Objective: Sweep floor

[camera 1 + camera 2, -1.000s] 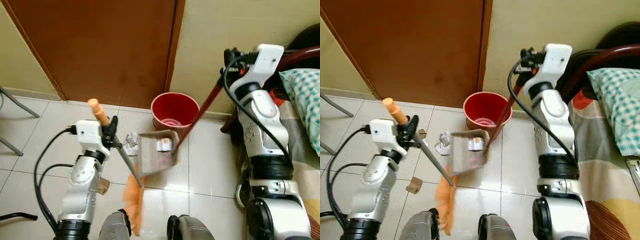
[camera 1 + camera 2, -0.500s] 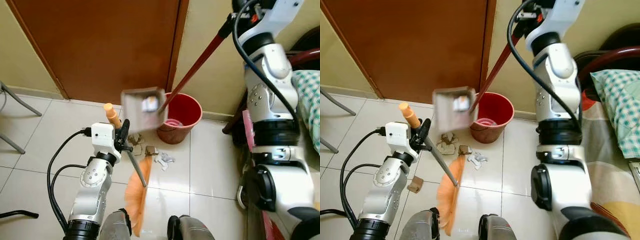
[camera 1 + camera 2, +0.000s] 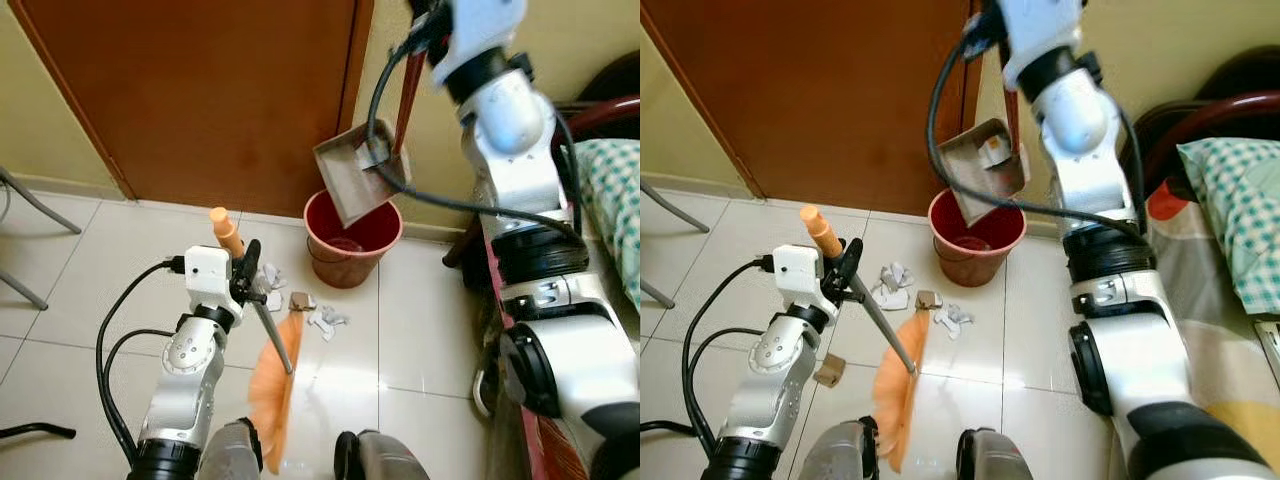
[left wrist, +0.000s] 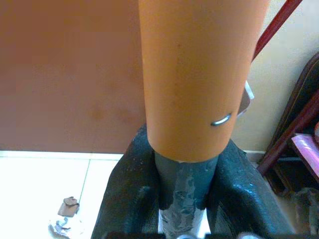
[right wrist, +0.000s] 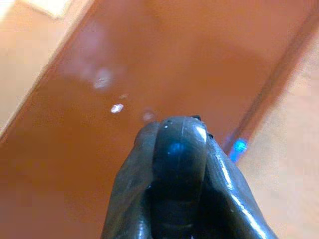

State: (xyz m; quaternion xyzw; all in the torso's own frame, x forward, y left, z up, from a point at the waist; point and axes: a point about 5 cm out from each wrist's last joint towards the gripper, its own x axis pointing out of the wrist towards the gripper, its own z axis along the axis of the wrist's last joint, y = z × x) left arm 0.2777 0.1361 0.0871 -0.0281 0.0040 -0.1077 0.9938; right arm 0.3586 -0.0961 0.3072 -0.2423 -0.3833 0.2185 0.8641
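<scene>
Holding dustpan point(image 3: 360, 175) up over red bucket point(image 3: 348, 238), tilted, a scrap of litter visible inside; right gripper point(image 5: 179, 164) clenched round the top of its red handle point(image 3: 407, 85), high up by the door frame. Left gripper point(image 4: 185, 196) clamped on broom shaft just below orange grip point(image 3: 226, 230); orange bristles point(image 3: 272, 385) down on tile floor point(image 3: 70, 270) between the robot's feet. Crumpled paper and cardboard bits point(image 3: 320, 320) lying on tiles near the bristle tip, just beside bucket. Brown door point(image 3: 200, 100) behind. Checked pillow point(image 3: 1230, 210) at right edge.
</scene>
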